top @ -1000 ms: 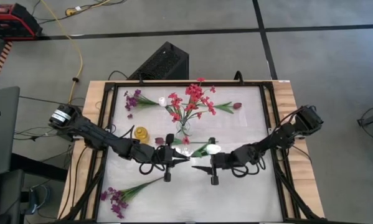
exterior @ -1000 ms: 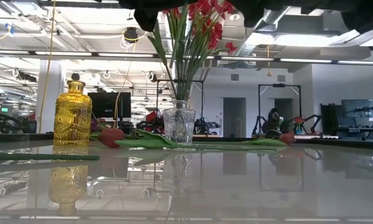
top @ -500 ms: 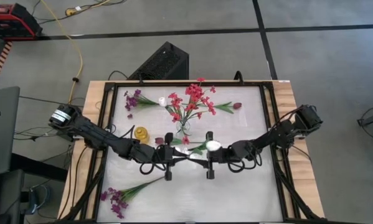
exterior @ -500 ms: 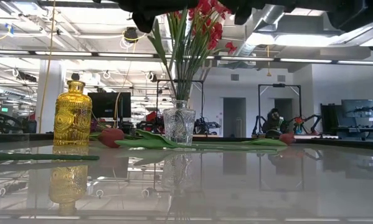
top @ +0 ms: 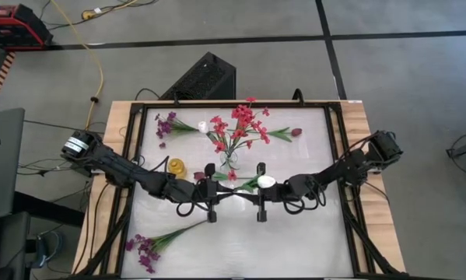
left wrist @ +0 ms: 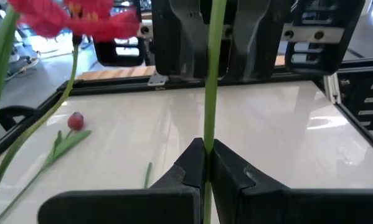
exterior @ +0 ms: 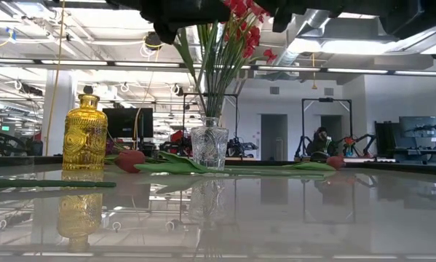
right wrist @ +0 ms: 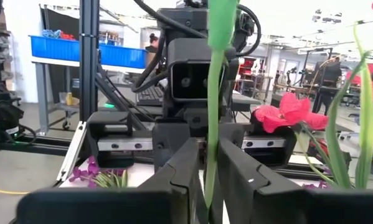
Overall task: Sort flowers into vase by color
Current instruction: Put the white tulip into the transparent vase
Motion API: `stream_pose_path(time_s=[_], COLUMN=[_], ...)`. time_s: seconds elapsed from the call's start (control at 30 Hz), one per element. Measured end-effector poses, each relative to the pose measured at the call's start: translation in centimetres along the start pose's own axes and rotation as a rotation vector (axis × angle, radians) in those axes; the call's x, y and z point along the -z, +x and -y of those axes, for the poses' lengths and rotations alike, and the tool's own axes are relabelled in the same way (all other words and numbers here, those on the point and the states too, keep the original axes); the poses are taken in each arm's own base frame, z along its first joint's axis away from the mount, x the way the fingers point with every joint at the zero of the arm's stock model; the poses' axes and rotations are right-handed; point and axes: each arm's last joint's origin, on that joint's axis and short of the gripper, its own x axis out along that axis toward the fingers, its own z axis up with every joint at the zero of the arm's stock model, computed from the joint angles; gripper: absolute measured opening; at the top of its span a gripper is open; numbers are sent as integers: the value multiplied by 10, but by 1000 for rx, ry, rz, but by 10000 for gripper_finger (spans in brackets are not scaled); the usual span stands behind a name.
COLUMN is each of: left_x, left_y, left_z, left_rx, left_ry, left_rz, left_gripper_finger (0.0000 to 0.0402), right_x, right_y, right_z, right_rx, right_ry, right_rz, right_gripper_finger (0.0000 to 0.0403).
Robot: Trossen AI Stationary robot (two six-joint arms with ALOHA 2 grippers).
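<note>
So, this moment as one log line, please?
handover | left end effector shut on white-bud stem | right end effector closing on it | near clear vase

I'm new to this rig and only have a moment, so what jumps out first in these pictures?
At mid-table the left claw and right claw face each other, the left shut and the right closing on the same green stem between them. Just behind them stands a clear glass vase full of red flowers, with a small yellow bottle to its left. A purple sprig lies loose at the near left corner.
</note>
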Motion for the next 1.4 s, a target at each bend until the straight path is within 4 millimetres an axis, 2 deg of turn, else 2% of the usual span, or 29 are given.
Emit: stream_pose_path(time_s=[0.27, 0.4, 0.53, 0.73, 0.93, 1.1, 1.23, 1.4], left_x=[1, 1, 1, 4, -10, -11, -13, -20], left_y=[0, 0, 0, -2, -30, -55, -66, -72], left_z=[0, -1, -1, -3, -17, -29, -34, -29], left_rx=[-3, -27, -43, -59, -61, -89, -131, -102], left_ry=[3, 6, 20, 81, 140, 142, 151, 189], left_rz=[-12, -11, -12, -57, -146, -262, -289, -237], left_gripper_finger=[0, 3, 23, 62, 89, 91, 91, 91], right_x=[0, 0, 0, -1, -4, -2, 1, 5], right_y=[1, 1, 1, 0, -16, -27, -22, -17], right_z=[2, 2, 2, 1, 2, 15, 31, 49], right_rx=[7, 7, 8, 12, 131, 244, 317, 369], right_ry=[3, 6, 13, 20, -22, -17, -34, -55], right_rz=[1, 1, 0, -2, -20, -19, -1, 5], right_gripper_finger=[81, 58, 17, 20, 16, 15, 15, 15])
